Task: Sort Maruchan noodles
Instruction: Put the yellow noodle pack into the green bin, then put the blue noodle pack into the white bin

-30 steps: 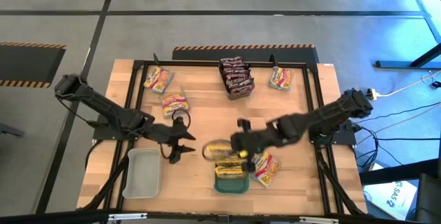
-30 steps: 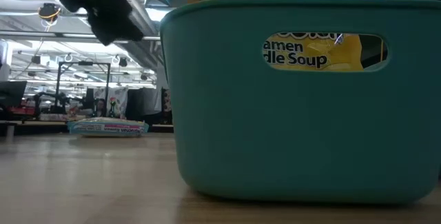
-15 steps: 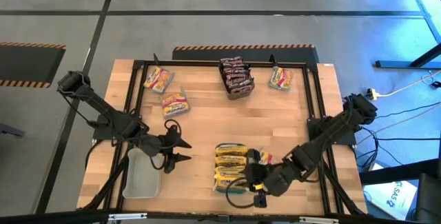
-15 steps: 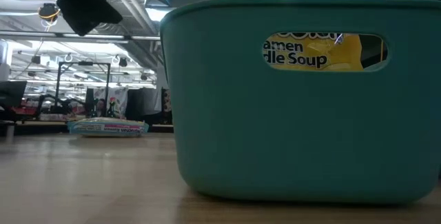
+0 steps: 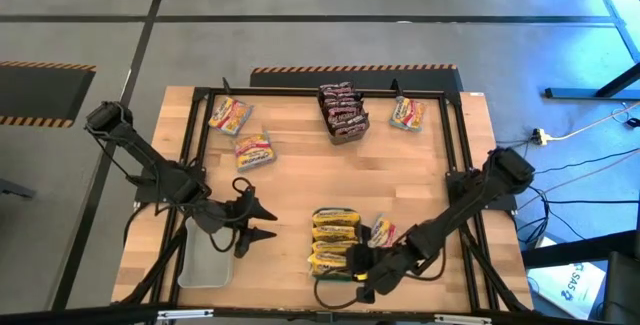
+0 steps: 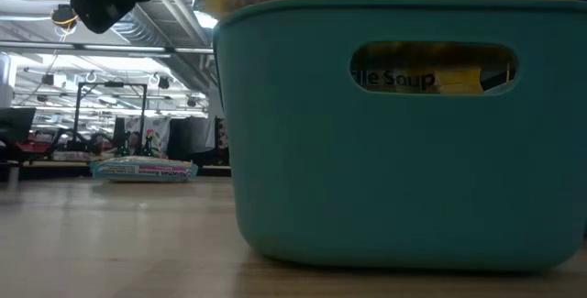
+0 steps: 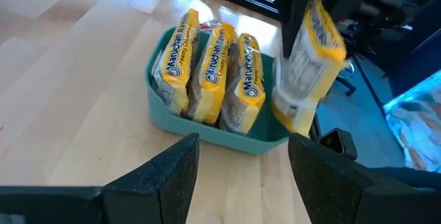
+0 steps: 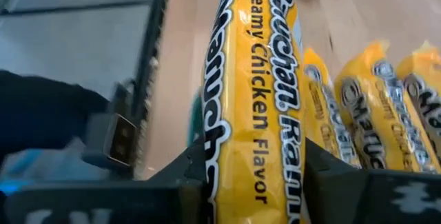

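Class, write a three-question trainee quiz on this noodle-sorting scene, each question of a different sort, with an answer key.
1. True or false: the right gripper holds a yellow packet on edge above the teal tray.
2. How many yellow packets already stand in the teal tray, as the left wrist view shows?
3. Multiple choice: the left gripper is
A. shut on a maroon packet
B. open and empty, beside the teal tray
C. inside the grey tray

Key: 1 true; 2 three; 3 B
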Controlling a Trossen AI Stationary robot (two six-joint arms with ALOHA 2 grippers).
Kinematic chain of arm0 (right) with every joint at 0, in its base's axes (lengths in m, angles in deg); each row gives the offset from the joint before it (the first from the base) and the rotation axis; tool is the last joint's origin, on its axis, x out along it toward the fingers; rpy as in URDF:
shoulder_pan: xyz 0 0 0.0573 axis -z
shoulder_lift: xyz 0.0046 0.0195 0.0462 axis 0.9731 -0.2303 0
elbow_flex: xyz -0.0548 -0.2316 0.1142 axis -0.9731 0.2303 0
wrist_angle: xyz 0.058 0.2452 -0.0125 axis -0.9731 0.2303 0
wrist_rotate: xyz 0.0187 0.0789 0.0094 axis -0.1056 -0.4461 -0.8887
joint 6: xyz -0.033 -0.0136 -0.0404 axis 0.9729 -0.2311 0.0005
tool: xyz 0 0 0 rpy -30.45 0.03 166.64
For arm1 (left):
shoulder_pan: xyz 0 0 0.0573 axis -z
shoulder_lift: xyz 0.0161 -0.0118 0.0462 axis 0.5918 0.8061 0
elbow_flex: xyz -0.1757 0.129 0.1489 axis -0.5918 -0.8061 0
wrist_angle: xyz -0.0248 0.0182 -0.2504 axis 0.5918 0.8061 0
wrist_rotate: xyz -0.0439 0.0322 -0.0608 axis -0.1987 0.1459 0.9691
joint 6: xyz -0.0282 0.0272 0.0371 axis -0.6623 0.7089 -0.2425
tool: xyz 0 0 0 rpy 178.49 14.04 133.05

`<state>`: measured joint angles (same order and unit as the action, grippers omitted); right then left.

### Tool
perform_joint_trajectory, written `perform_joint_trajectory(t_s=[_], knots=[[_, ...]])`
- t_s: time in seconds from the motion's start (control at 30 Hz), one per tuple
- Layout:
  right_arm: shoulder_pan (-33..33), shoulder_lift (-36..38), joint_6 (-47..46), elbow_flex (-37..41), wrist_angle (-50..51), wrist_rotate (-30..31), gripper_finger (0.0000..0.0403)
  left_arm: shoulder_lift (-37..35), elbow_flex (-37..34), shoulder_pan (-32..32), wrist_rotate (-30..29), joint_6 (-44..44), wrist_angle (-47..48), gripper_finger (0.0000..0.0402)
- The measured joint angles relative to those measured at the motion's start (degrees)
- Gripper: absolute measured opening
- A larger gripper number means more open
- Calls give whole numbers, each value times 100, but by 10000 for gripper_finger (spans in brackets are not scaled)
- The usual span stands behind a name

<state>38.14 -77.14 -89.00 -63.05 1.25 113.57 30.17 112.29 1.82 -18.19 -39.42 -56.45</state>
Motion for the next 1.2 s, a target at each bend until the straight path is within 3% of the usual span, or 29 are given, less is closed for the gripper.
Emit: perform_joint_trajectory(t_s=[0.57,0.8,0.93,1.2], knots=[[114,-595,-59,0,249,-183,99,0,0,-9,-67,29,16,218],[116,-595,-144,-2,220,-80,190,0,0,-9,-90,49,16,218],[111,-491,3,-74,399,-337,239,0,0,-9,-90,93,16,218],[107,257,203,-454,1091,-325,262,0,0,-56,-84,101,16,218]])
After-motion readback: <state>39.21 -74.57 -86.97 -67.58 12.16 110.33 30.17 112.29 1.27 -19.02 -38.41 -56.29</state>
